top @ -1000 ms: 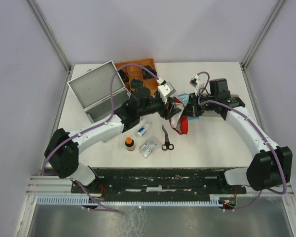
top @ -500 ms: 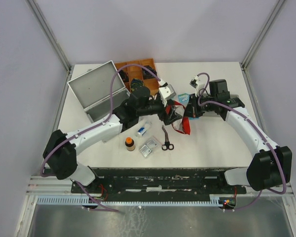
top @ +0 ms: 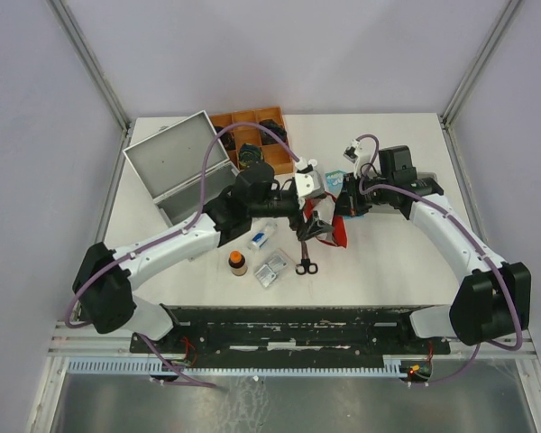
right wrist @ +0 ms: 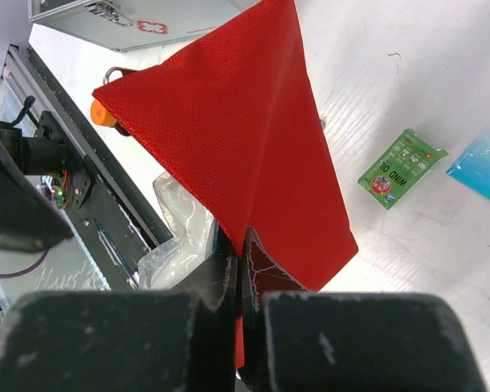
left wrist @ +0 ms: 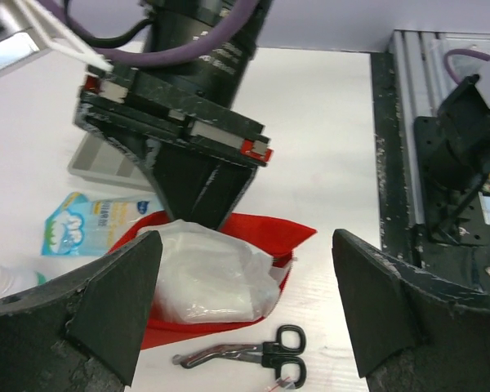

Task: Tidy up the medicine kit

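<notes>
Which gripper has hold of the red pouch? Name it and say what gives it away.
The right gripper: its jaws are shut on the edge of the red pouch. The left gripper is wide open, holding nothing.

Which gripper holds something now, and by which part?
The right gripper pinches the red fabric pouch at its edge; the left gripper is open, holding nothing.

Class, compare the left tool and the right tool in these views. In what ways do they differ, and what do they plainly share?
1. The left tool is wide open with nothing gripped, while the right tool is shut on the red fabric.
2. In the top view, the left tool reaches in from the left and the right tool from the right, so they face each other.

Shared: both are black, have two fingers, and meet at the red fabric.
</notes>
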